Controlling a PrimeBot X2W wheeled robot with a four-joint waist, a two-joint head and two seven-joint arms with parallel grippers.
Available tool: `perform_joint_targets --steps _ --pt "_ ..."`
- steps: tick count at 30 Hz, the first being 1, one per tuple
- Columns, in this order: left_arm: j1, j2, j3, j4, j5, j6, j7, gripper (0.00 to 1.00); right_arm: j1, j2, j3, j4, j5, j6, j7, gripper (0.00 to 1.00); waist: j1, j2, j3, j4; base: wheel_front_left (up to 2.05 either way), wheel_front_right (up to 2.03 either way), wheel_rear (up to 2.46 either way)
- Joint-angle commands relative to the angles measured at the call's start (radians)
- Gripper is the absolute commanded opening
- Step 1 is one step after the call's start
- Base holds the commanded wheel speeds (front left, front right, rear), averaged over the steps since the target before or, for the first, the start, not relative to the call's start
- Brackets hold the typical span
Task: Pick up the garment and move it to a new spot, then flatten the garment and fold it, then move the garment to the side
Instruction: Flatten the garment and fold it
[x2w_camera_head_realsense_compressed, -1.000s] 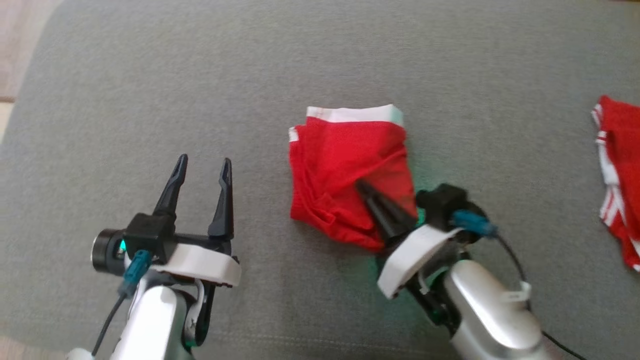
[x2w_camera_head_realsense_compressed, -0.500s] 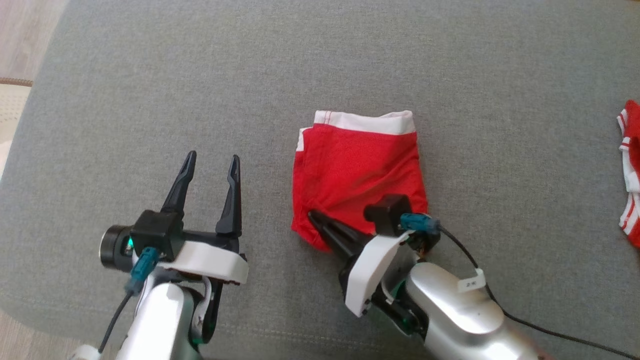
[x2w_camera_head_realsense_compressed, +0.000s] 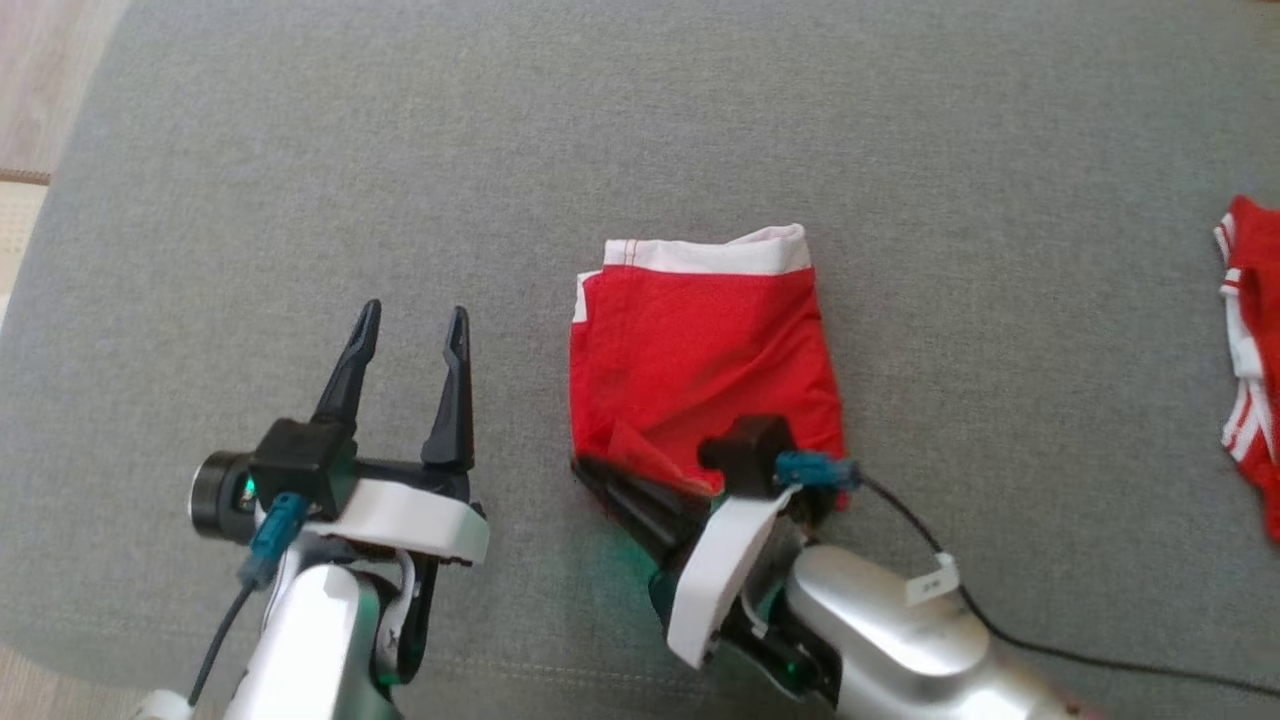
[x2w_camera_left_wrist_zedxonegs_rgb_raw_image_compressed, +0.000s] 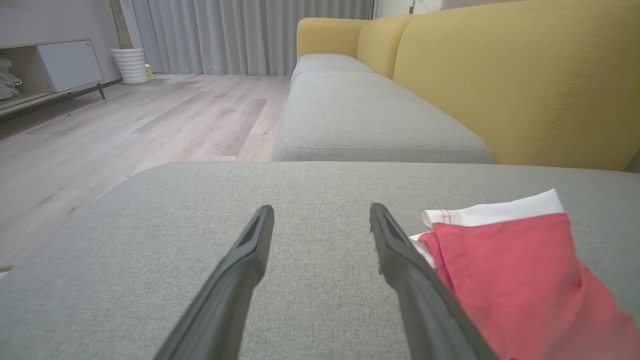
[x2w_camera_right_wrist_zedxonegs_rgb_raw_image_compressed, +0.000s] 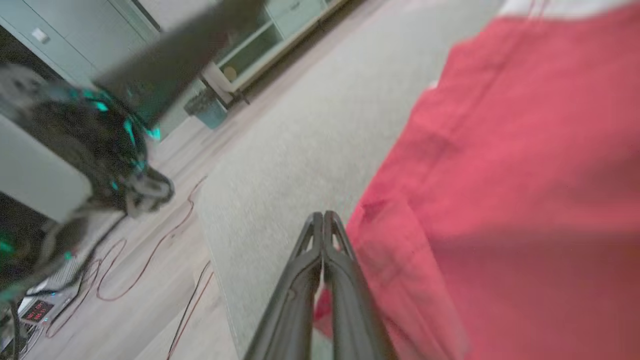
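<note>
The garment (x2w_camera_head_realsense_compressed: 700, 340) is red with a white waistband and lies folded on the grey cushion (x2w_camera_head_realsense_compressed: 640, 130), waistband at the far side. My right gripper (x2w_camera_head_realsense_compressed: 582, 466) is shut and hovers over the garment's near-left corner, fingers pointing left. In the right wrist view the right gripper (x2w_camera_right_wrist_zedxonegs_rgb_raw_image_compressed: 324, 215) has its two fingers pressed together beside the red garment (x2w_camera_right_wrist_zedxonegs_rgb_raw_image_compressed: 500, 150), and I see no cloth between the tips. To the left of the garment my left gripper (x2w_camera_head_realsense_compressed: 413, 310) hovers open and holds nothing. The left wrist view has the left gripper (x2w_camera_left_wrist_zedxonegs_rgb_raw_image_compressed: 321, 209) with the garment (x2w_camera_left_wrist_zedxonegs_rgb_raw_image_compressed: 510, 265) just off its right finger.
A second red piece with white stripes (x2w_camera_head_realsense_compressed: 1250, 340) lies at the cushion's right edge. The yellow sofa back (x2w_camera_left_wrist_zedxonegs_rgb_raw_image_compressed: 525, 75) rises behind another grey seat cushion (x2w_camera_left_wrist_zedxonegs_rgb_raw_image_compressed: 370, 115). Wooden floor (x2w_camera_left_wrist_zedxonegs_rgb_raw_image_compressed: 150, 115) lies past the cushion's left edge. A black cable (x2w_camera_head_realsense_compressed: 1000, 630) trails from my right wrist.
My shut right gripper has swept from the garment's middle leftward along its near edge to the near-left corner, smoothing the cloth. The left arm kept still. The head camera shifted slightly.
</note>
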Motion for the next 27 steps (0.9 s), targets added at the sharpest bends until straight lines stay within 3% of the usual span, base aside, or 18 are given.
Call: perform_joint_targets --steps 1,4,7,16,17,18,23,27 --pt "-0.026 0.005 0.037 -0.034 -0.002 -0.001 -0.005 1.00 -0.028 0.009 -0.002 -0.056 0.007 0.007 -0.032 0.00 0.0000 0.0000 -0.005 -0.007 0.00 0.00 0.00" --pt "-0.021 0.007 0.042 -0.035 0.002 -0.001 -0.005 1.00 -0.034 -0.019 -0.019 -0.138 0.006 0.007 -0.090 0.00 0.0000 0.0000 -0.014 -0.022 0.00 0.00 0.00" --pt "-0.016 0.011 0.047 -0.039 0.007 0.000 -0.005 1.00 -0.026 -0.057 -0.102 -0.197 -0.025 0.007 -0.135 0.00 0.0000 0.0000 -0.027 -0.041 0.00 0.00 0.00" --pt "0.001 0.028 0.057 -0.056 0.021 0.002 -0.005 1.00 0.140 -0.090 -0.628 -0.287 -0.280 0.007 -0.163 0.00 0.0000 0.0000 -0.057 -0.087 0.00 0.00 0.00" --pt "0.003 0.029 0.057 -0.057 0.021 0.002 -0.005 1.00 0.168 -0.087 -0.687 -0.302 -0.312 0.007 -0.154 0.32 0.0000 0.0000 -0.060 -0.090 0.00 0.00 0.00" --pt "0.005 0.031 0.059 -0.058 0.021 0.003 -0.005 1.00 0.196 -0.081 -0.746 -0.317 -0.343 0.007 -0.143 1.00 0.0000 0.0000 -0.064 -0.094 0.00 0.00 0.00" --pt "0.018 0.038 0.063 -0.061 0.022 0.007 -0.005 1.00 0.297 -0.045 -0.918 -0.401 -0.461 0.007 -0.086 1.00 0.0000 0.0000 -0.079 -0.107 0.00 0.00 0.00" --pt "0.038 0.049 0.071 -0.064 0.023 0.013 -0.005 1.00 0.373 -0.012 -0.996 -0.490 -0.540 0.007 -0.029 1.00 0.0000 0.0000 -0.101 -0.125 0.00 0.00 0.00"
